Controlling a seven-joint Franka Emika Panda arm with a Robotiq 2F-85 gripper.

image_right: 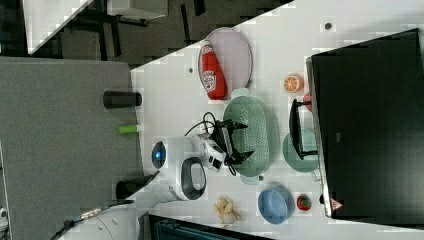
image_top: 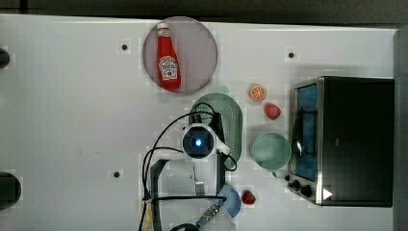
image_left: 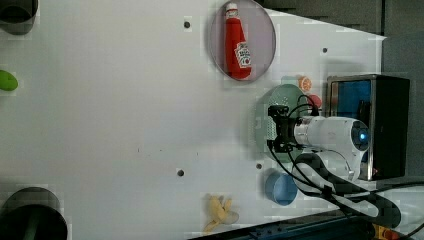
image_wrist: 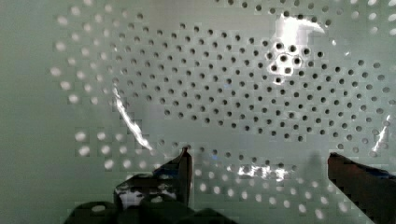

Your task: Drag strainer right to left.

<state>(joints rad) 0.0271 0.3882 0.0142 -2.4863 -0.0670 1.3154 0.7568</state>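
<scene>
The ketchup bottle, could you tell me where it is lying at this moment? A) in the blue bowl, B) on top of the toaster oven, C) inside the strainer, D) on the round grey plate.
D: the ketchup bottle lies on its side on the round grey plate, apart from the strainer, over which the open gripper hovers.

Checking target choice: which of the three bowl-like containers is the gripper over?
The strainer: pale green, oval, perforated. The open gripper hovers inside it.
</scene>
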